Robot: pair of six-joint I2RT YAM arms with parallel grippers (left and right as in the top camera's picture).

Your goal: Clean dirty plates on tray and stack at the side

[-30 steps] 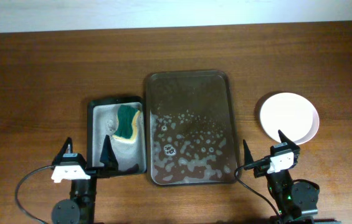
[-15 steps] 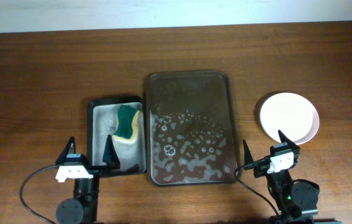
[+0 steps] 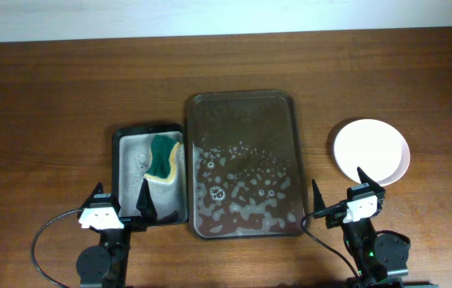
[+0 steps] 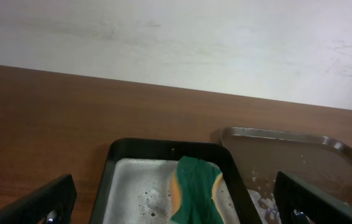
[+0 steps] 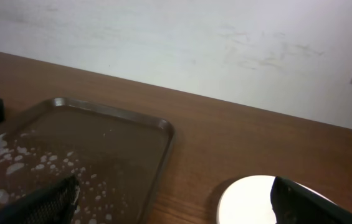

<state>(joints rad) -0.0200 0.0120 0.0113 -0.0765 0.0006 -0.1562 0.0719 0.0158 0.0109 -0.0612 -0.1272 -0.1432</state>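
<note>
The bench [image 3: 50,96] is dark brown wood and fills nearly the whole overhead frame, with a pale strip along the top edge. At the centre lies the tray [image 3: 242,112], long side running up and down the frame. White suds [image 3: 246,188] are spattered over its lower half, and its upper part is bare and wet-looking.

Just left of it, nearly touching, sits a smaller black tray [image 3: 116,156] with grey foamy water in it. The plates [image 3: 371,150] rest on the bench at the right of the frame, well apart from the tray. I see one pale round face with a pinkish edge at its lower right; how many lie beneath I cannot tell.

A green-and-yellow sponge [image 3: 164,158] lies in the black tray, against its right wall.

My left claw [image 3: 121,190] is at the lower left, spread wide and holding nothing, with one finger over the black tray's lower end. My right claw [image 3: 337,180] is at the lower right, likewise spread wide and empty — one fingertip overlaps the plates' lower edge in the overhead view.
</note>
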